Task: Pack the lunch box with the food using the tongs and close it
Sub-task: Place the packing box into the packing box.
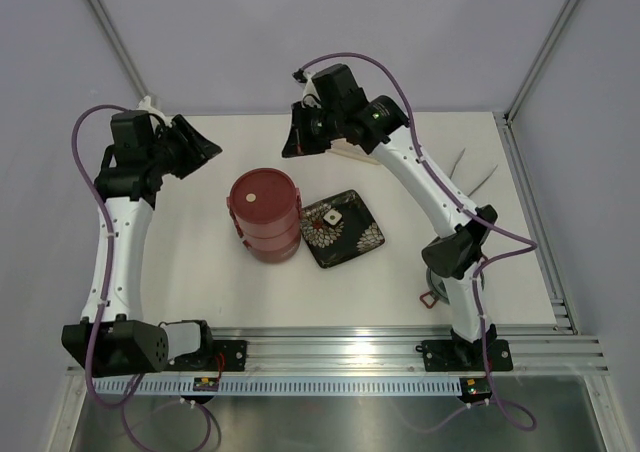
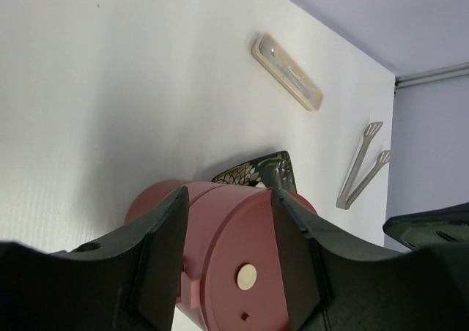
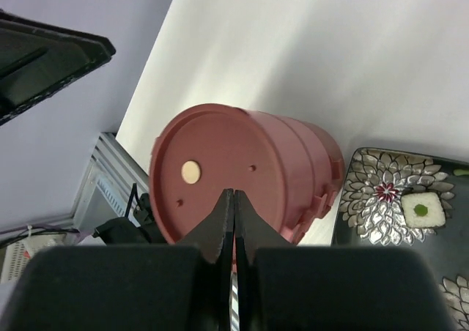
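The lunch box (image 1: 265, 200) stands mid-table as a stack of dusty-red bowls under a flat red lid with a beige dot. It also shows in the left wrist view (image 2: 242, 250) and the right wrist view (image 3: 234, 148). My left gripper (image 1: 205, 150) hangs to its upper left, jaws open (image 2: 229, 195) and holding nothing. Behind the box, my right gripper (image 1: 290, 142) hovers with its jaws shut (image 3: 234, 193) and nothing in them. The silvery tongs (image 1: 485, 180) lie on the table at the far right (image 2: 363, 166), untouched. A piece of food is in view.
A black flower-patterned plate (image 1: 345, 242) sits against the box's right side, carrying a small white square (image 3: 423, 209). A long translucent case (image 2: 287, 71) lies at the back, partly under my right gripper. A greyish round item (image 1: 432, 290) shows partly behind the right arm.
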`<move>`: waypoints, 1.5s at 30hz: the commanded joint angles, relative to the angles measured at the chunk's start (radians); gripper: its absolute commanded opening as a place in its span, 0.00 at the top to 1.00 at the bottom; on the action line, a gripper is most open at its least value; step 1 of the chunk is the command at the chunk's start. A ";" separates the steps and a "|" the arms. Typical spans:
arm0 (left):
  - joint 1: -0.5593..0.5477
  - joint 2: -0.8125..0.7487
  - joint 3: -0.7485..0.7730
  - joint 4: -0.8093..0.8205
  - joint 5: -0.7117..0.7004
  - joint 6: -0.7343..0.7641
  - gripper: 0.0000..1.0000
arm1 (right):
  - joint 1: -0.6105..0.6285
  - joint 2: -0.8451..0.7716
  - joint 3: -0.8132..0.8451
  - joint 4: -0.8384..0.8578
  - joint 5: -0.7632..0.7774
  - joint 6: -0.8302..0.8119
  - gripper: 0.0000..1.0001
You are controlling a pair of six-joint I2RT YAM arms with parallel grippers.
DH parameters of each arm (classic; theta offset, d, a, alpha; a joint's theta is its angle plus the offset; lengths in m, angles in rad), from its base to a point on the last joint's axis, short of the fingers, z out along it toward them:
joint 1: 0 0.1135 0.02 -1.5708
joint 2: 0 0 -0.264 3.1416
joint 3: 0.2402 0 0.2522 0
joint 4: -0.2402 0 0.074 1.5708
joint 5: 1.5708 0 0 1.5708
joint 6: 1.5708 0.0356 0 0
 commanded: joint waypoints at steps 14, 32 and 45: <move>-0.039 -0.053 -0.002 0.010 0.001 0.012 0.52 | 0.117 0.162 0.048 -0.142 0.029 -0.136 1.00; -0.266 0.041 0.110 -0.078 -0.026 0.078 0.61 | 0.094 -0.082 -0.013 0.003 0.194 -0.102 1.00; -0.407 0.182 0.126 -0.222 -0.204 0.133 0.62 | -0.293 -0.401 -0.539 -0.012 0.349 0.015 0.99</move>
